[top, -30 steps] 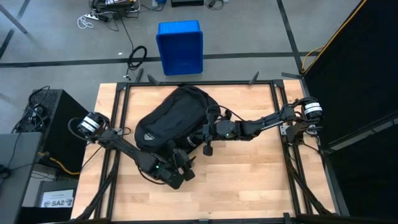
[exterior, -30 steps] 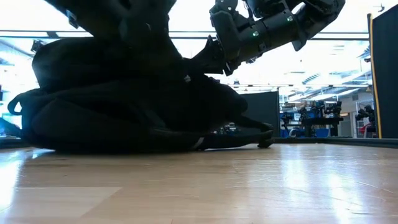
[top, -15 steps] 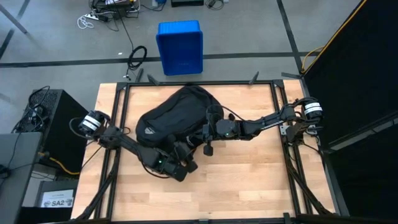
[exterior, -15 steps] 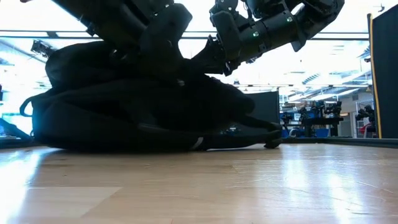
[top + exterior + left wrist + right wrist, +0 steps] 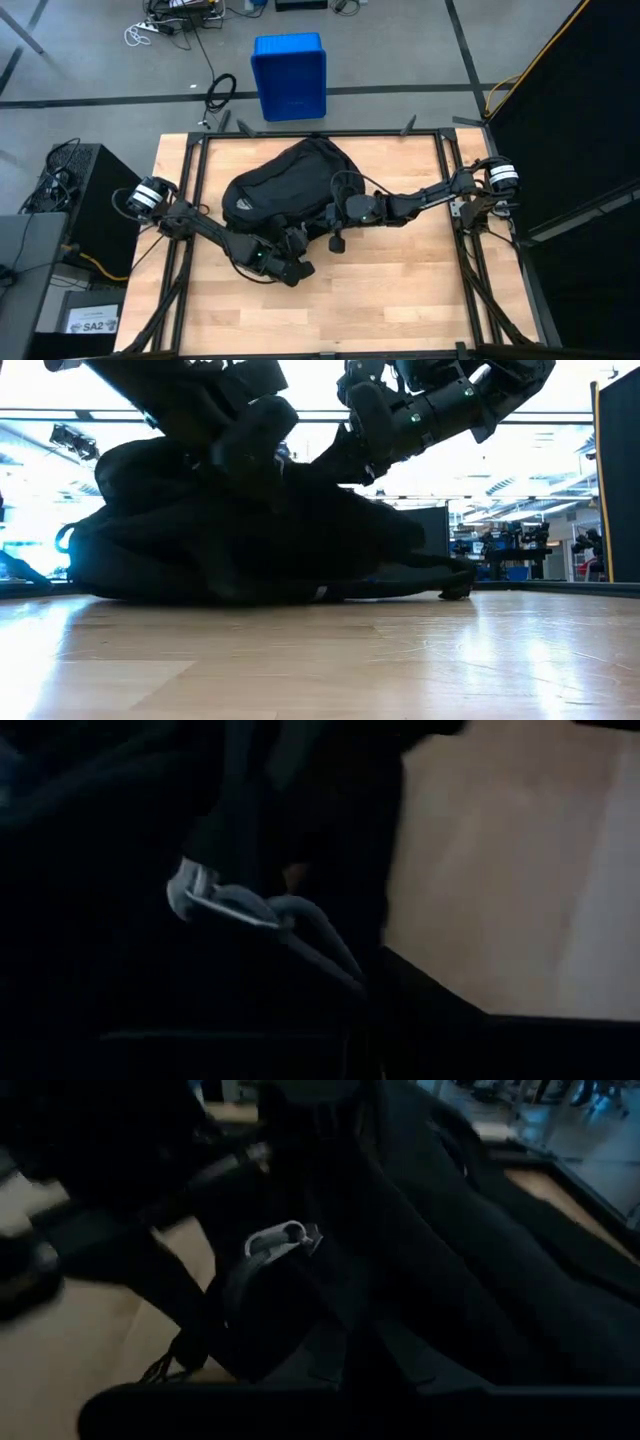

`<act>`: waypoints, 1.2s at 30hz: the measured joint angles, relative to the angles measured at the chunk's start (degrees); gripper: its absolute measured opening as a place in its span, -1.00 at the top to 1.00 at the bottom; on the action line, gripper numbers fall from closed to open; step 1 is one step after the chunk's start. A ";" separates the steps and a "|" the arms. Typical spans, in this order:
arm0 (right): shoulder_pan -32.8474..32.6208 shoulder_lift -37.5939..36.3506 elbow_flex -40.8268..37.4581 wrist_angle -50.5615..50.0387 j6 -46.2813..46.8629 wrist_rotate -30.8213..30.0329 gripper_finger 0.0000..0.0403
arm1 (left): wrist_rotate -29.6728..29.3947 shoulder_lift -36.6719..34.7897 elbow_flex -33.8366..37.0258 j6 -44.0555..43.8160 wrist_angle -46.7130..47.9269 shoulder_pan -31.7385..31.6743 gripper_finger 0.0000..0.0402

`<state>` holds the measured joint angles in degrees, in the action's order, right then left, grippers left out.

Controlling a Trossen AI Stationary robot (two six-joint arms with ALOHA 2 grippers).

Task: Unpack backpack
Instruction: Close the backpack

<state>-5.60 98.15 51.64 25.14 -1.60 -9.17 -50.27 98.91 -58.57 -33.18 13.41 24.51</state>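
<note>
The black backpack [image 5: 283, 183] lies on its side in the middle of the wooden table, its underside on the boards [image 5: 250, 560]. My left gripper [image 5: 298, 243] is at its near side, shut, pointing slantwise down into the fabric. My right gripper [image 5: 334, 208] reaches in from the table's right and is shut on the backpack's right side, up near its top in the low view [image 5: 350, 450]. A silver zipper slider with a grey cord pull [image 5: 205, 895] shows in the left wrist view. The right wrist view shows a silver slider [image 5: 280, 1240] too. My left gripper comes at the backpack's near side from the near left, slanting down. The grey pull cord [image 5: 320, 940] runs from the slider to where my fingers lie, but darkness hides the place of contact. My right gripper holds black fabric [image 5: 265, 1315] just beside the silver slider, coming nearly level from the table's right. Which layer or fold it has is hidden in the dark. The backpack stays with its underside on the table.
Bare wood [image 5: 400, 290] lies along the near side and right of the backpack. Black frame rails [image 5: 195, 170] border the table. A blue bin [image 5: 289, 76] stands on the floor past the far edge. A black strap end [image 5: 455, 592] trails on the boards.
My left arm has swung a little toward the far edge, in against the backpack. The whole backpack has slid a short way toward the table's right, staying flat on the boards. My right gripper has kept its place.
</note>
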 joint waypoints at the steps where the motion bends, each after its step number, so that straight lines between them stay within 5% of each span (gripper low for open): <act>1: -0.03 0.00 0.03 -1.38 -0.06 -0.82 1.00 | 1.64 -0.41 0.00 0.05 0.69 0.35 0.98; 17: -3.47 -0.22 0.37 -26.56 2.92 -5.62 1.00 | 9.14 -8.49 -0.02 -6.08 19.87 9.37 1.00; 27: -4.48 -0.33 0.25 -52.94 12.66 -13.82 1.00 | 12.44 -10.30 0.00 -16.19 38.20 13.21 1.00; 36: -6.13 -4.47 -0.22 -55.42 15.09 -13.52 0.92 | 12.57 -10.22 -0.12 -8.06 29.22 12.67 1.00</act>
<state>-11.72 93.67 51.42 -30.28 13.50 -22.68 -37.69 88.69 -58.69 -41.24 42.63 37.18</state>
